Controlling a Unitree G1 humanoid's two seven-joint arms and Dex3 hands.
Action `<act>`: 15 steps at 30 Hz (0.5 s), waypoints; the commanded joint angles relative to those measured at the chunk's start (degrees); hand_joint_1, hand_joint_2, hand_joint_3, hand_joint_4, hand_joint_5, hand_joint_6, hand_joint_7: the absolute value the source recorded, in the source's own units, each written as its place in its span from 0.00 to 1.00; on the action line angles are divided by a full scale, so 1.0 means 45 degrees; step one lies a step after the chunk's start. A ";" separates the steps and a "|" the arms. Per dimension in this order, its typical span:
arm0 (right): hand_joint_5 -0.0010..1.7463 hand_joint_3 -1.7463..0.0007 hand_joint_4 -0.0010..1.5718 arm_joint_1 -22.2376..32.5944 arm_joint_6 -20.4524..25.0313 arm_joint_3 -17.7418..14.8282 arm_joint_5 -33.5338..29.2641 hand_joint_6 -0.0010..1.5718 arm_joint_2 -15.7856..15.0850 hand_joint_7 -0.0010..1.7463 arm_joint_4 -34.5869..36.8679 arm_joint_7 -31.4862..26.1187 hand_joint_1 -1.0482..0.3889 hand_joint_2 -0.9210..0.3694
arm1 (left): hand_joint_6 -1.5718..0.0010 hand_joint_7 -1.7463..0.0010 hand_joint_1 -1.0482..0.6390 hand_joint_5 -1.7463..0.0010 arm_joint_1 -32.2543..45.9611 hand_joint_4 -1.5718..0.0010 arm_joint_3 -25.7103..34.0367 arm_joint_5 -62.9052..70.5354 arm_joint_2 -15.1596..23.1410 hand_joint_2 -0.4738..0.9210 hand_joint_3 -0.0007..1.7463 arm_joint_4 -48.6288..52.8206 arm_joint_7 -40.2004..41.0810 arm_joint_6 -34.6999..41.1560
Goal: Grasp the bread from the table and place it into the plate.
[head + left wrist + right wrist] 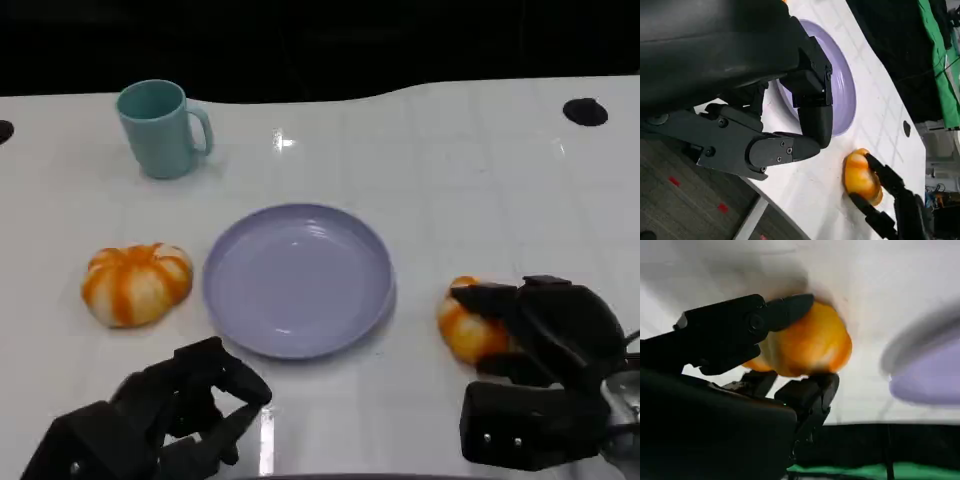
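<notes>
Two orange-and-white round breads lie on the white table. One bread [135, 283] sits left of the lilac plate [300, 280]. The other bread [462, 328] [859, 175] [810, 345] lies right of the plate, and my right hand [540, 350] is closing around it. Its fingers [785, 310] stand on opposite sides, as the left wrist view also shows, with the right hand [890, 200] around it. The bread still seems to touch the table. My left hand [185, 410] [765, 100] hovers near the front edge below the plate [845, 85], fingers loosely bent, holding nothing.
A teal mug [163, 128] stands at the back left. A black round mark [585, 111] sits at the back right of the table. The table's front edge runs just below both hands. Floor shows beyond it in the left wrist view.
</notes>
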 commanded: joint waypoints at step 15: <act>1.00 0.25 0.62 -0.0620 -0.1962 -0.0327 0.1048 0.48 0.0148 0.99 0.0368 -0.2160 0.69 0.50 | 0.62 0.24 0.39 0.00 0.0025 0.59 0.0044 0.0102 0.0006 1.00 0.26 -0.0098 0.0118 0.0061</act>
